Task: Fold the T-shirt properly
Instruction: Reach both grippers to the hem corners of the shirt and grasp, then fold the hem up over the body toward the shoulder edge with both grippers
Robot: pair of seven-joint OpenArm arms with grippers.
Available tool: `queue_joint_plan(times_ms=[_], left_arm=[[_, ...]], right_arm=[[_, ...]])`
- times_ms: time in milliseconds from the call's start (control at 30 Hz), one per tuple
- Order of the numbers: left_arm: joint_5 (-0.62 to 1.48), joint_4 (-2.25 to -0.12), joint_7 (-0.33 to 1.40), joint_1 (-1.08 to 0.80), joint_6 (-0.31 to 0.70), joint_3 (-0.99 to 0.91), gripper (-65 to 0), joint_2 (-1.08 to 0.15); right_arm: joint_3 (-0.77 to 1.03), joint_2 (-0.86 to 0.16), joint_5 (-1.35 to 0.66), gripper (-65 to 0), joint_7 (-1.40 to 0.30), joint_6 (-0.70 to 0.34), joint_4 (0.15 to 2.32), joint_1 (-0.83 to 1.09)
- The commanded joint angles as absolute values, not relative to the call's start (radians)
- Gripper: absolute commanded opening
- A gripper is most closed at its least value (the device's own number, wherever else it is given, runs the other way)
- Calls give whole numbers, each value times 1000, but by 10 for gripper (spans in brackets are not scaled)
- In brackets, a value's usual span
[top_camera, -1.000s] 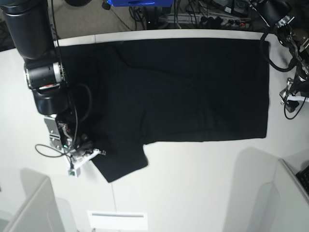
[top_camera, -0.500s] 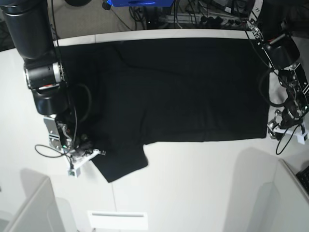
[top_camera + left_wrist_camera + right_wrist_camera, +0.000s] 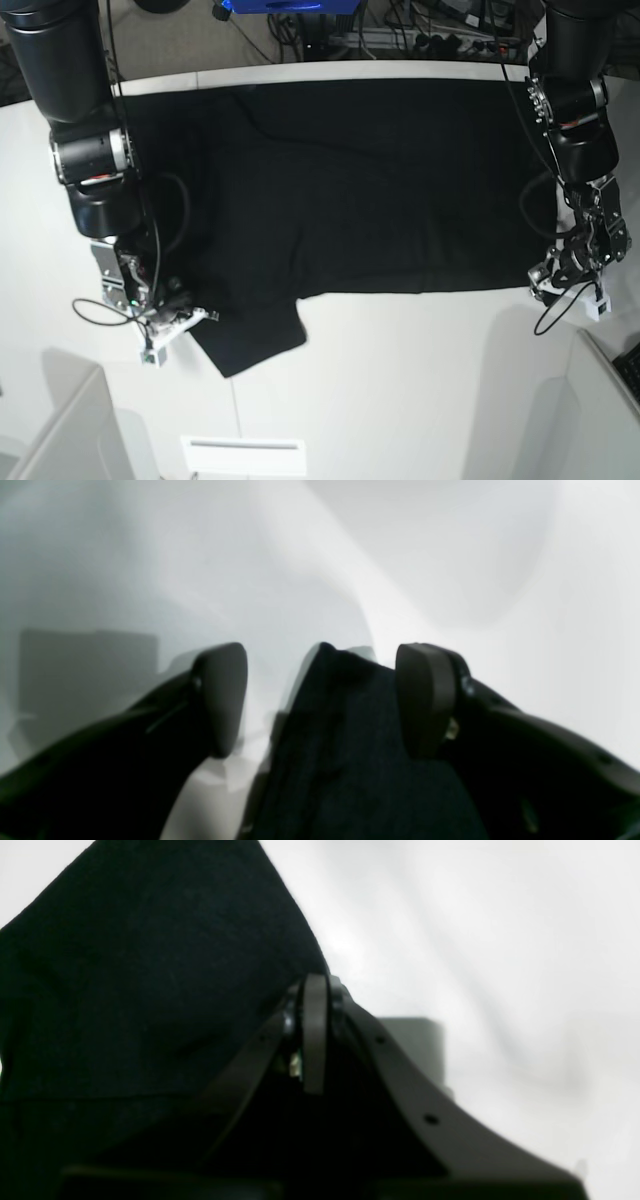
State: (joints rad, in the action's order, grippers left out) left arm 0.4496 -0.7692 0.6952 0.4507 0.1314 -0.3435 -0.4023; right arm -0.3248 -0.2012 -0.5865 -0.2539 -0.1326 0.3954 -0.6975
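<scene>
Folding not begun: T-shirt (image 3: 370, 180) lies flat; right gripper (image 3: 180, 318) clenched on sleeve, left gripper (image 3: 570, 283) spread around hem corner.

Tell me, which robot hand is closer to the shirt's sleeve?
The right gripper. It is shut on the T-shirt right at the sleeve. The left gripper is open at the bottom-hem corner, on the shirt's far end.

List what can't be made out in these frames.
- T-shirt print side: not visible in any view; only plain black shows.
- Right gripper shut on the sleeve edge: base view hides the contact behind the wrist.
- Left gripper: open astride the hem corner; cloth contact blurred in the left wrist view.
- Collar, label: undiscernible in black cloth.
</scene>
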Motion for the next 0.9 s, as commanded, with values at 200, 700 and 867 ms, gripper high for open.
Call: queue_joint_plan(times_ms=[200,700,867], left_arm=[[452,-776,702,440,127,-343,-423,-414],[460,-908,702,360,127,-352,-650,-390],[463,-1066,707,309,127,-355,-650,-390]], right_arm=[[-325,-213,-584,-650,-269,-133,403,-719],[-320,-213,-584,-650,-263,-133,407,-704],[-318,-245,-591,-650,-263,-133,504,-670]])
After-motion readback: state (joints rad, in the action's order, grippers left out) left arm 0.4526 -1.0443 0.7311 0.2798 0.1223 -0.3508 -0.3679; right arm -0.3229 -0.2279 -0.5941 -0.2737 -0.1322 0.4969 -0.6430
